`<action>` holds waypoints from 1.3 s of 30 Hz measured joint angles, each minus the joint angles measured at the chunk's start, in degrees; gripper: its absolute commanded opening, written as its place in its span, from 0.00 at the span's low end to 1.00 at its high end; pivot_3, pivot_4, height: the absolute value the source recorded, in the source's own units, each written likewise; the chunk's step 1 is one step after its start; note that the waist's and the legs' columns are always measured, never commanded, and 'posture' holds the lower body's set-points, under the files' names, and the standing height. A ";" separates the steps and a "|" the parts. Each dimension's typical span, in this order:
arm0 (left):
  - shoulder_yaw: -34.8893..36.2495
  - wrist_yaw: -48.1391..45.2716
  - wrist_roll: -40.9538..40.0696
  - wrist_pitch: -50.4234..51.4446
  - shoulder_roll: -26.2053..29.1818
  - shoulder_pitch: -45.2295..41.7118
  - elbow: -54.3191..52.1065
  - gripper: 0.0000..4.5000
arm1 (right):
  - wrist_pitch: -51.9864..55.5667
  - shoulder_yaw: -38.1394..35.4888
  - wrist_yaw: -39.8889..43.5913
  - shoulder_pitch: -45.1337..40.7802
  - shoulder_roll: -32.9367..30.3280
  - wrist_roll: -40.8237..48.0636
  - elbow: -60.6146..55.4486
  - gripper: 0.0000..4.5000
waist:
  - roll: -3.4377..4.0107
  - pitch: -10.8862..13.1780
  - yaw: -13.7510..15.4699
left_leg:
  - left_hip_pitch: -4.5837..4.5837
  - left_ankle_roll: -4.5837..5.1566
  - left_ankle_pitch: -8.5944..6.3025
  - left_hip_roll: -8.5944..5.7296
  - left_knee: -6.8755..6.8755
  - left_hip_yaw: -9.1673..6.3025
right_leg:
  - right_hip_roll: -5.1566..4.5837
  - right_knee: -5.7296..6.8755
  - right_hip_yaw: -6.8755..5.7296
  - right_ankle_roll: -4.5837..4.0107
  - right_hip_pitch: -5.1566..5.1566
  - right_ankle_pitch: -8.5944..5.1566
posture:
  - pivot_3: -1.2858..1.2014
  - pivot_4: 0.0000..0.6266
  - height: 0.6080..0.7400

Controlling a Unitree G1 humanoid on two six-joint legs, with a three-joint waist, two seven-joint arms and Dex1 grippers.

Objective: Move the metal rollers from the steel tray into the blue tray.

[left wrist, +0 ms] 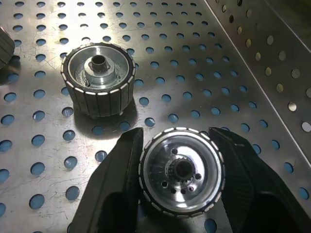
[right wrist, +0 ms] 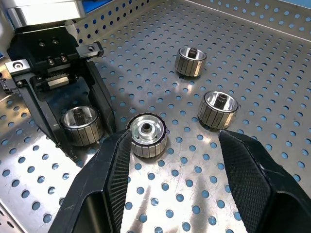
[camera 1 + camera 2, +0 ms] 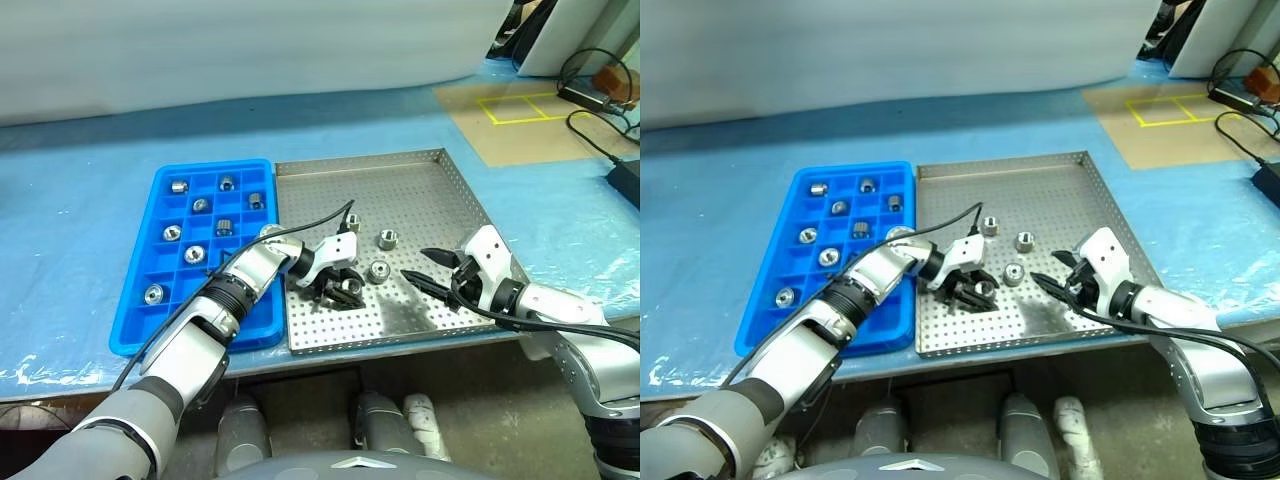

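Note:
The steel tray (image 3: pixel 400 190) lies mid-table with the blue tray (image 3: pixel 212 166) against its left side. My left gripper (image 3: pixel 345 292) is down near the steel tray's front left, shut on a metal roller (image 1: pixel 182 177), with a black finger pressed against each side of it. Three more rollers lie loose on the perforated floor: one just beside the held one (image 2: pixel 146 133), one further back (image 2: pixel 218 108) and one at the far side (image 2: pixel 190 60). My right gripper (image 3: pixel 418 265) hovers open over the tray's front right, pointing at them. Several rollers (image 3: pixel 194 254) sit in the blue tray's compartments.
A blue sheet covers the table. At the far right a brown board (image 3: pixel 520 125) with yellow tape and black cables (image 3: pixel 600 130) lie beyond the steel tray. The table's front edge runs just below both trays.

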 measured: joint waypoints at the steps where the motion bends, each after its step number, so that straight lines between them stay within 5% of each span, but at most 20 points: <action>1: 0.04 -0.07 0.02 -0.26 0.00 -0.05 0.15 0.49 | -0.08 0.01 -0.16 -0.08 0.04 -0.02 0.08 0.66 | 0.00 0.00 -0.01 | 0.01 0.00 0.00 0.00 0.00 0.00 | 0.00 0.00 0.00 0.00 0.00 0.00 | 0.39 0.24 1.00; 11: 4.21 1.92 -1.05 2.09 2.57 -0.19 -1.86 0.49 | -0.53 0.42 -0.15 -0.36 0.37 -0.08 0.65 0.66 | 0.00 0.01 -0.45 | -0.01 -0.08 0.05 0.05 -0.14 0.00 | 0.08 0.01 -0.01 0.01 -0.16 0.01 | 0.40 0.24 1.00; 19: 12.48 -4.97 -12.44 17.87 19.37 8.24 -33.13 0.49 | -0.55 0.40 2.03 -3.71 0.07 1.14 2.26 0.66 | 0.05 0.02 -0.14 | -0.22 -0.44 0.17 0.07 -0.63 0.08 | 0.15 -0.01 -0.04 0.00 -0.60 0.00 | 0.42 0.24 1.00; 29: 24.52 -2.94 -16.96 21.22 35.41 13.66 -40.81 0.49 | -5.45 6.06 6.71 -11.58 1.33 -0.62 11.79 0.66 | 0.09 0.06 0.30 | -0.15 -0.54 0.22 0.07 -0.54 0.14 | 0.15 0.03 -0.20 0.00 -0.64 0.00 | 0.50 0.24 1.00; 39: 34.43 -1.57 -20.21 22.90 46.15 36.95 -49.28 0.49 | -12.67 12.82 13.25 -21.66 4.71 -4.73 25.17 0.66 | -0.01 0.13 2.72 | -0.40 -0.54 0.24 0.16 -0.58 0.15 | 0.14 0.10 -0.29 -0.01 -0.84 0.00 | 0.54 0.24 1.00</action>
